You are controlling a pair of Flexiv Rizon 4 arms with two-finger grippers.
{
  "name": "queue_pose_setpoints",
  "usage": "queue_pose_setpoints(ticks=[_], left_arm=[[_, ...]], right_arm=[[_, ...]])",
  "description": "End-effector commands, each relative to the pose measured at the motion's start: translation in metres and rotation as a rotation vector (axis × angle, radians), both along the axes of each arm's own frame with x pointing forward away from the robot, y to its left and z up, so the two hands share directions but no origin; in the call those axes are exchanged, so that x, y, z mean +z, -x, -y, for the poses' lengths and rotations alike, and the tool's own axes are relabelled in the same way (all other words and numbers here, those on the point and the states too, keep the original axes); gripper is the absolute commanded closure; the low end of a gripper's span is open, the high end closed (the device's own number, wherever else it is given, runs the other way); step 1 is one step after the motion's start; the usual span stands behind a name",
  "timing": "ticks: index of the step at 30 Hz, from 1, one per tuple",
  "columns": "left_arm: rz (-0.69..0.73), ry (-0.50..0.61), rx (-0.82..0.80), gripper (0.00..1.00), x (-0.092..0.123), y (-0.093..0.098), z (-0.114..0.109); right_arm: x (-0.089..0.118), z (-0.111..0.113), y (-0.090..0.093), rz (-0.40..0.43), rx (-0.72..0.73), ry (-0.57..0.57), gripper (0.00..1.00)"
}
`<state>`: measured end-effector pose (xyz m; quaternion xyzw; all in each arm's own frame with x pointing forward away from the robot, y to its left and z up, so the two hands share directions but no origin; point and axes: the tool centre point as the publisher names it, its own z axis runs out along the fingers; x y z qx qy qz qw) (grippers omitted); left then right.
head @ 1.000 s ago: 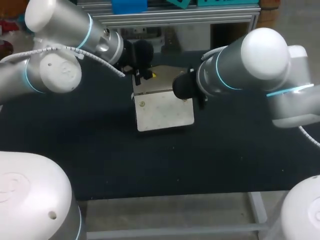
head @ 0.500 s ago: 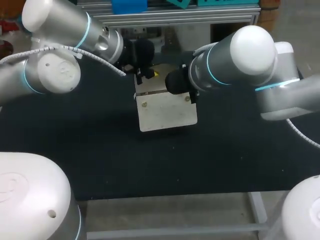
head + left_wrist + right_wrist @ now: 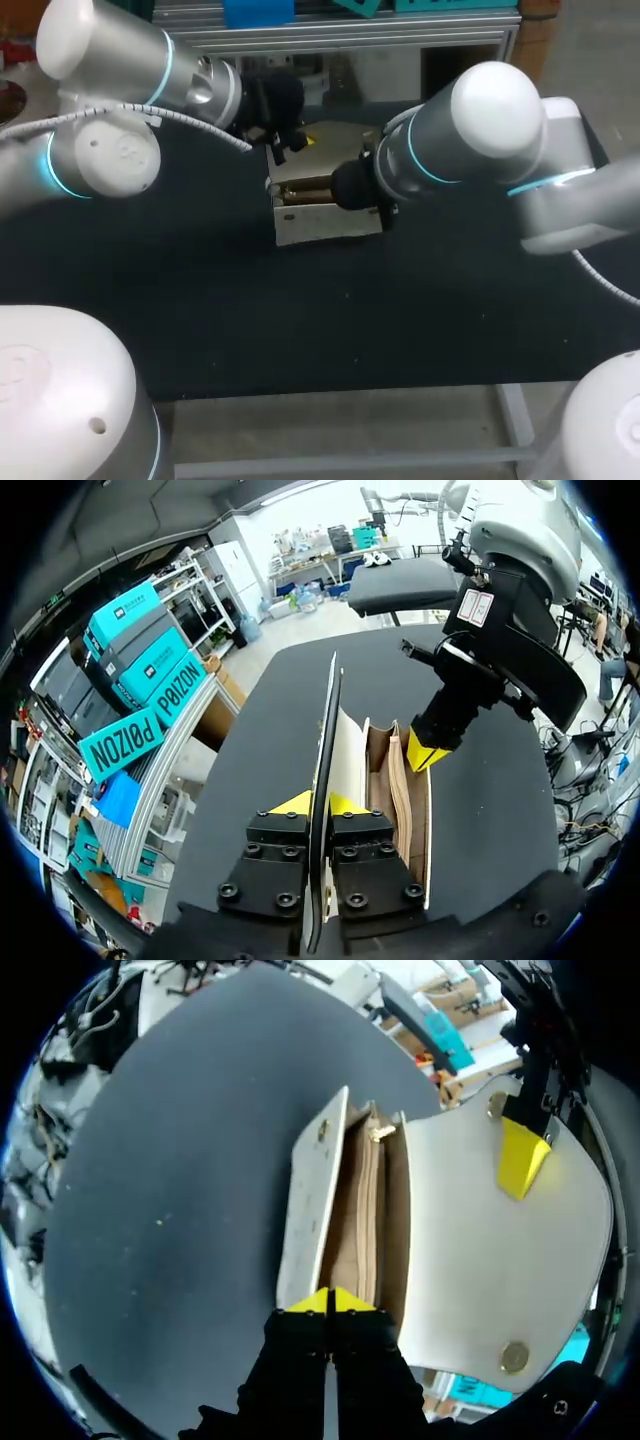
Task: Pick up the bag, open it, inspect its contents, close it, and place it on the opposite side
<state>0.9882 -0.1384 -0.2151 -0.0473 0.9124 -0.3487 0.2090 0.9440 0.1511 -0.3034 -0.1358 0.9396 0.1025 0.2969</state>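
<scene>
Cream bag [image 3: 325, 215]: stands on the counter [image 3: 300, 330] near its far edge, about midway between the left and right edges, held by both arms with its mouth open.
Flap [image 3: 480, 1240]: lifted clear of the mouth and held up on edge; its round snap [image 3: 514, 1357] is undone.
Tan lining [image 3: 365, 1210]: exposed between the front and back walls; no contents can be made out in it.
Left fingers [image 3: 318, 802]: closed on the flap's edge, one yellow tip on each side of it.
Right fingers [image 3: 328, 1300]: pressed together with no gap, apparently pinching the inner layer at the end of the mouth.
Change: a second ago the front wall faced the head camera as a broad pale panel, with the mouth nearly shut; now it has tilted and the mouth has spread open, the brown interior shows, and the right arm has come in toward the middle.
Meaning: opening looks done; inspection is the step in hand, with closing and moving across still ahead.
</scene>
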Motion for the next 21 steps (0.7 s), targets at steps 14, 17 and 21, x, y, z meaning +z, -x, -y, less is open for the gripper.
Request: queue_pose_setpoints(ticks=[14, 17, 21], left_arm=[[0.022, -0.028, -0.040, 1.00, -0.003, 0.011, 0.005], [0.023, -0.028, -0.043, 1.00, -0.003, 0.012, 0.006], [0.025, -0.021, -0.048, 1.00, -0.003, 0.012, 0.006]], right_arm=[[0.032, 0.003, -0.009, 0.122, -0.020, -0.019, 1.00], [0.030, -0.001, -0.018, 0.125, -0.017, -0.016, 1.00], [0.023, -0.006, -0.028, 0.107, -0.008, -0.006, 1.00]])
